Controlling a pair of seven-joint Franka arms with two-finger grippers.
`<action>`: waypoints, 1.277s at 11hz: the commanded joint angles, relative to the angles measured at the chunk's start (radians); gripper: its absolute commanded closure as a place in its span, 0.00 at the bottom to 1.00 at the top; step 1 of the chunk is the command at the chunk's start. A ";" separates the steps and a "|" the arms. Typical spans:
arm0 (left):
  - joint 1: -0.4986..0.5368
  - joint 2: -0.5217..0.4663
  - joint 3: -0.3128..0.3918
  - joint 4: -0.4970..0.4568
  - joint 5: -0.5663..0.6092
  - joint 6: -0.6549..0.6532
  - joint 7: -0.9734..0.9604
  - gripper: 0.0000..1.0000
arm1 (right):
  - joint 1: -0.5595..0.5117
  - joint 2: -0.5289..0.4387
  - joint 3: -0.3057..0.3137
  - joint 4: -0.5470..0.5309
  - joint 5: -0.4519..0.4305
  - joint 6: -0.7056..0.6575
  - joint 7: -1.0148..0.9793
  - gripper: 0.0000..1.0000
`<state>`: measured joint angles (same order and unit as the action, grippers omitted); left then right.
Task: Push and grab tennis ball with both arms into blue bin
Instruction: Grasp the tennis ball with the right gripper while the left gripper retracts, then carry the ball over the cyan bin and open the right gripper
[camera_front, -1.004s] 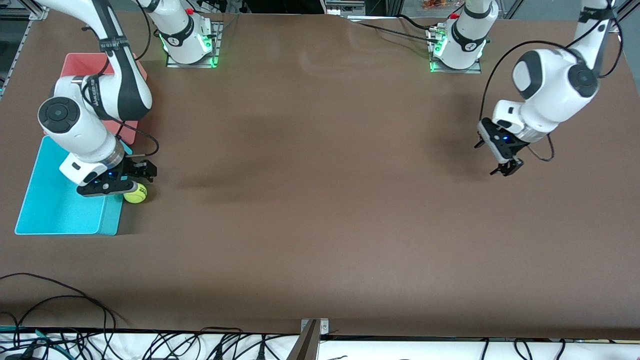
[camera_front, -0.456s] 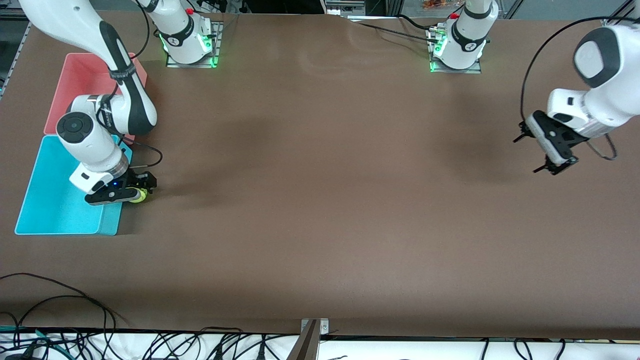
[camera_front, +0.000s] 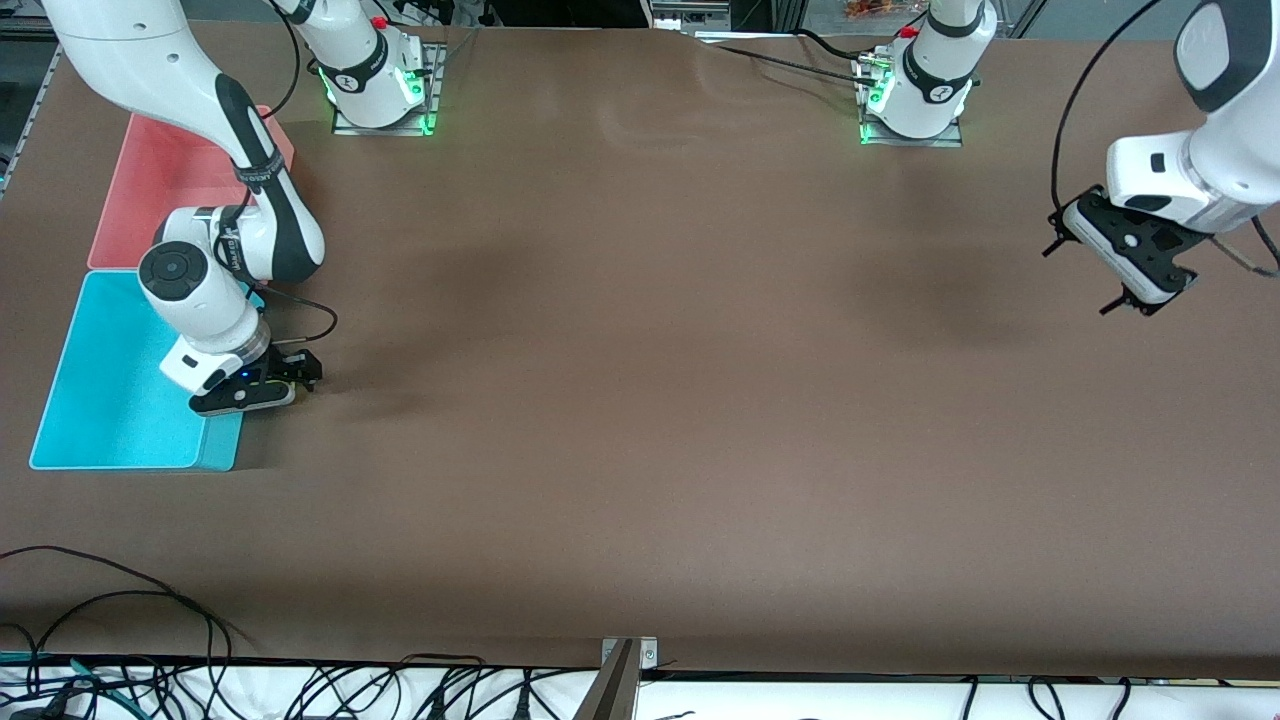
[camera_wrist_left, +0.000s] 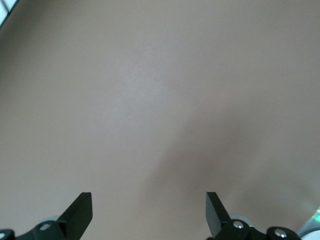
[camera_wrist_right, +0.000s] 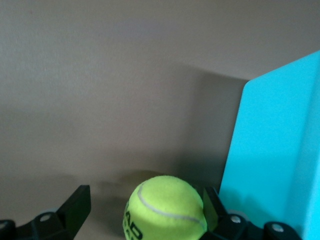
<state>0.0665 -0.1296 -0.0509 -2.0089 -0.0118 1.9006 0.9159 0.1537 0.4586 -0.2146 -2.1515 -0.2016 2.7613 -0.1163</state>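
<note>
Only the right wrist view shows the tennis ball (camera_wrist_right: 166, 207), between the spread right gripper's (camera_wrist_right: 145, 210) fingers beside the blue bin (camera_wrist_right: 272, 150); the front view hides it. Left gripper (camera_front: 1120, 275), spread, rises over bare table (camera_front: 640, 400).

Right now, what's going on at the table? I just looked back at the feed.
The right gripper is down at the table just outside the blue bin, jaws open around the tennis ball, which sits beside the bin's wall; no grip yet. The left gripper is rising, open and empty, in the air over the left arm's end of the table. A pink bin adjoins the blue one.
</note>
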 joint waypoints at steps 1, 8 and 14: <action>-0.033 -0.044 0.013 0.070 0.035 -0.127 -0.279 0.00 | -0.002 0.003 -0.017 -0.031 -0.019 0.026 -0.029 0.00; -0.039 -0.039 0.052 0.249 0.035 -0.325 -0.618 0.00 | -0.002 0.020 -0.023 -0.037 -0.019 0.023 -0.026 0.72; -0.050 -0.039 0.049 0.326 0.029 -0.449 -0.818 0.00 | 0.023 -0.028 -0.012 0.222 -0.016 -0.439 -0.032 0.77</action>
<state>0.0324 -0.1755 -0.0044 -1.7172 -0.0051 1.4751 0.1357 0.1687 0.4613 -0.2301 -2.0928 -0.2018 2.6096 -0.1358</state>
